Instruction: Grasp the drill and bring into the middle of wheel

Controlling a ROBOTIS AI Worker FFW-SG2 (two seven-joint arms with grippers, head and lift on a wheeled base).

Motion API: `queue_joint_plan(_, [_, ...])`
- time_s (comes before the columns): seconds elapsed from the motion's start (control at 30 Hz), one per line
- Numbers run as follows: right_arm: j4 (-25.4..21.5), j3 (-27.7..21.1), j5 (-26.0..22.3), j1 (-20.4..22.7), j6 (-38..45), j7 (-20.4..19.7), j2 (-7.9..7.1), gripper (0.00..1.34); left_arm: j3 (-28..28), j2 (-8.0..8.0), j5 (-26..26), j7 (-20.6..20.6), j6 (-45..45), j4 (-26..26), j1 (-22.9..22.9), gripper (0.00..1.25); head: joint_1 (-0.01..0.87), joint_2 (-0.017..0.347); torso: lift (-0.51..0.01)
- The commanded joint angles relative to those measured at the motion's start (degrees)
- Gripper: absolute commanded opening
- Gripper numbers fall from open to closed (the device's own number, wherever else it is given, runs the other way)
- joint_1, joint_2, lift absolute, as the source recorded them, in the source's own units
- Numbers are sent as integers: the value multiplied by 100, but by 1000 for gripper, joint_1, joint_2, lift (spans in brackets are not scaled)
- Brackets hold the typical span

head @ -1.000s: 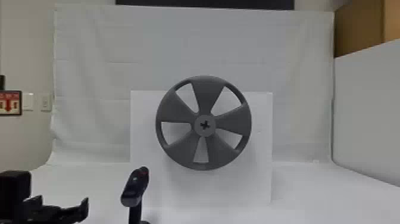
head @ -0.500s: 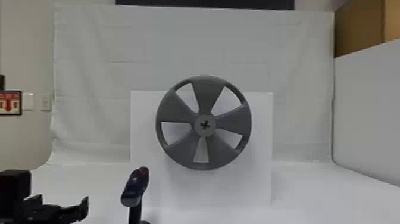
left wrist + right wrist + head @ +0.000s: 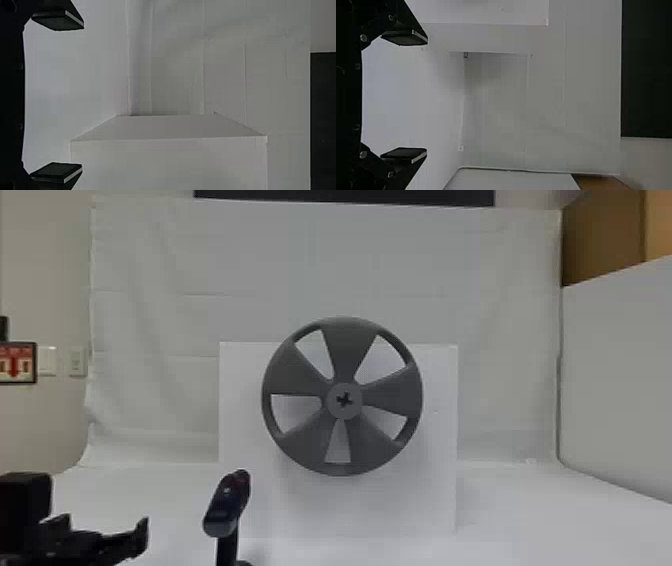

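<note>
Taking the wheel's hub as the centre of the clock in the head view, the left gripper (image 3: 102,528) hangs out at eight o'clock, coming in from the view's edge low down. Its jaws are spread wide, and the left wrist view shows the two flat black fingers (image 3: 59,172) well apart, facing one another. The right gripper (image 3: 427,96) is spread wide as well in its own wrist view. The drill (image 3: 227,505) is between seven and eight o'clock of the hub, its dark body above a slimmer handle that runs down towards the view's lower edge, a touch of red at the top. It is near the left gripper but apart from it, on the side towards the wheel. The grey wheel (image 3: 347,350) faces the head camera upright, in front of a white box (image 3: 440,500) on the white desk (image 3: 525,525); five broad spokes fan out, one of them at twelve o'clock, and the hub (image 3: 334,410) has a cross-shaped hole. A white cloth (image 3: 250,265) hangs behind. A brown box (image 3: 605,245) is at two o'clock, above a white partition (image 3: 620,380), and a red-and-white sign (image 3: 17,362) is on the wall at nine.
</note>
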Motion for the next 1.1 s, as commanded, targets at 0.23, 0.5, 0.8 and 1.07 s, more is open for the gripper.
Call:
queue_joint_plan(0.23, [-11,-41,-9,0,-8,0,53,1035,10,0,-24,8,0,0,-8,1210,0,0,-406])
queue_joint_plan(0.5, [-20,-76,-9,9,-8,0,70,997,10,0,-24,17,0,0,-17,1210,0,0,-406])
queue_joint_plan(0.8, [-20,-112,-9,9,-17,0,88,994,1,-9,-24,35,-9,0,-35,1210,0,0,-406])
queue_joint_plan(1.07, [-20,-155,0,0,-69,0,149,996,36,-9,-24,35,-61,0,-35,1210,0,0,-406])
